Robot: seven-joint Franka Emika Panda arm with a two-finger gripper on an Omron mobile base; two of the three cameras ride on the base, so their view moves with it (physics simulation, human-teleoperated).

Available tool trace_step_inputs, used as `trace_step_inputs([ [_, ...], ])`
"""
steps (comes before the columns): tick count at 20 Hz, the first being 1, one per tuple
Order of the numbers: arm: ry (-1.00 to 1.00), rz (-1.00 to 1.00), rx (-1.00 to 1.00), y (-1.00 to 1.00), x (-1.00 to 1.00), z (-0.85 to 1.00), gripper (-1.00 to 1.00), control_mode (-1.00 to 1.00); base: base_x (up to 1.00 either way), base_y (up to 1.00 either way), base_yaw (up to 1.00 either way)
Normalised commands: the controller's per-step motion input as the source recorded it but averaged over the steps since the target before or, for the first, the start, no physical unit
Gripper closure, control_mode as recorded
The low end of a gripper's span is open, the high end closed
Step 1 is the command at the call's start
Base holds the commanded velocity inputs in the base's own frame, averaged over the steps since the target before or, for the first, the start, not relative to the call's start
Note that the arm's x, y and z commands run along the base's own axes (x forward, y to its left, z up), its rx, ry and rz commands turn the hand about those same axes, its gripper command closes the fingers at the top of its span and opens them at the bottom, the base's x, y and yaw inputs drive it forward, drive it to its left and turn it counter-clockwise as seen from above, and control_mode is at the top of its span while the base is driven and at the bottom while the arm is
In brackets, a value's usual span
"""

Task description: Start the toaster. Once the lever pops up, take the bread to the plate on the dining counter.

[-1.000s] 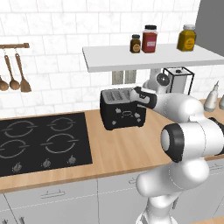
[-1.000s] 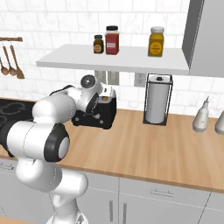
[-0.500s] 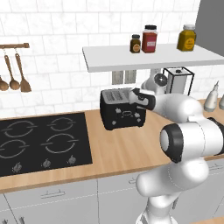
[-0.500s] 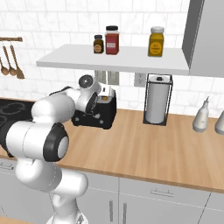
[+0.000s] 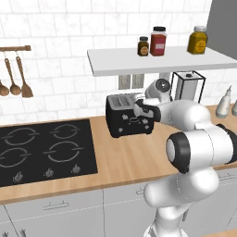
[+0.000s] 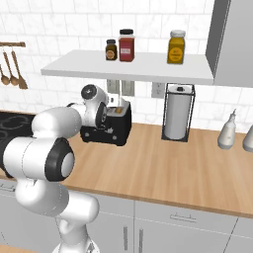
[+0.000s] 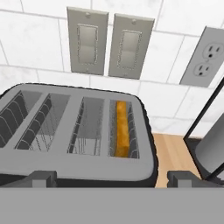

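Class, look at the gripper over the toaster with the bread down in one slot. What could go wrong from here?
1. The bread sits deep in the end slot of the toaster, so the gripper may pinch slot wire instead.
2. A push could slide the toaster toward the paper towel holder beside it.

My glossy white rounded arm [image 5: 203,143]: bulbous segments, dark ring joints, dark wrist block; two small dark fingertips [image 7: 41,177].
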Motion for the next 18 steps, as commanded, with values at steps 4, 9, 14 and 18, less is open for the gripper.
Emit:
trace_step_inputs([
  [4,0.00,0.00,-0.04,0.04,0.00,0.02,-1.00,-1.00,0.00,0.00,0.00],
  [9,0.00,0.00,-0.02,0.03,0.00,0.02,-1.00,-1.00,0.00,0.00,0.00],
  [14,0.00,0.00,-0.01,0.02,0.00,0.01,-1.00,-1.00,0.00,0.00,0.00],
  [18,0.00,-0.01,0.00,0.00,0.00,0.02,-1.00,-1.00,0.00,0.00,0.00],
])
